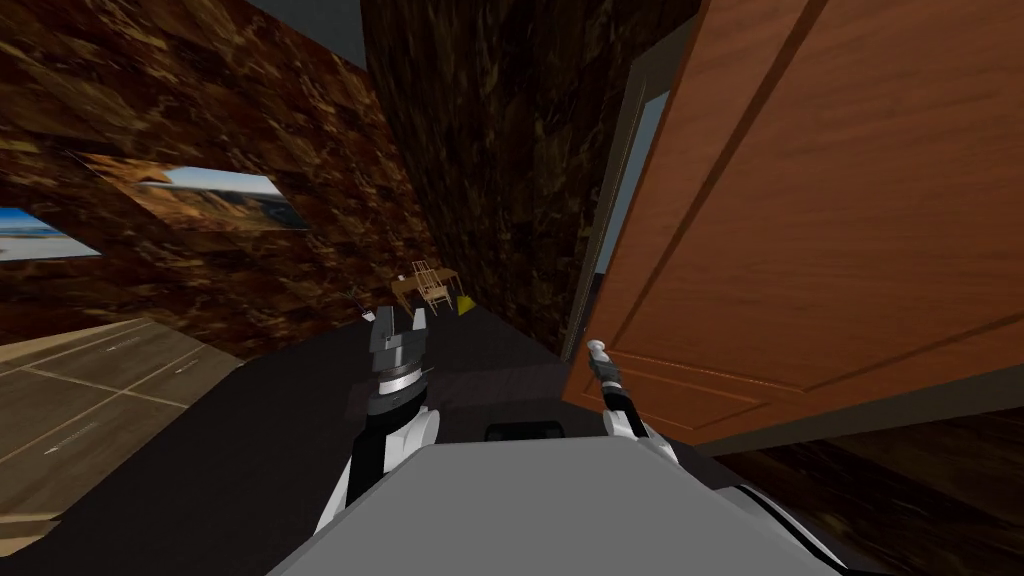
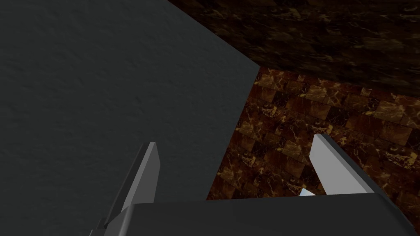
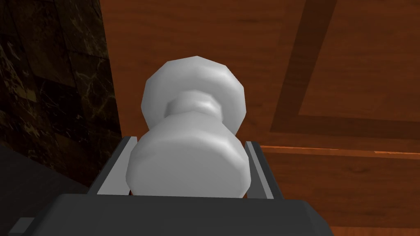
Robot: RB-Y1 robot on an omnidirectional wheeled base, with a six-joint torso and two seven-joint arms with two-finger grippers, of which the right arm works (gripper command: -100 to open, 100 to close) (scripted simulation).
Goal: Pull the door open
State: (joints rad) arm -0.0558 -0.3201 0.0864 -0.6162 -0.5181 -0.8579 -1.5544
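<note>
The brown wooden panelled door (image 1: 820, 200) stands ajar on my right, swung a little out of its dark frame (image 1: 612, 190), with a pale grey-blue gap between them. My right gripper (image 1: 598, 352) is at the door's free edge, shut on the white round knob (image 3: 192, 123). In the right wrist view its fingers (image 3: 123, 164) grip the knob's two sides in front of the door panel (image 3: 348, 61). My left gripper (image 1: 404, 318) is raised in front of me over the dark floor, apart from the door. It is open (image 2: 236, 139) with nothing between its fingers.
Dark brown marble walls (image 1: 480, 150) line a corridor with a dark floor (image 1: 250, 440). A small wooden table with a chair (image 1: 428, 283) and a yellow object (image 1: 466, 305) stand at its far end. A pale cabinet with drawers stands to the left.
</note>
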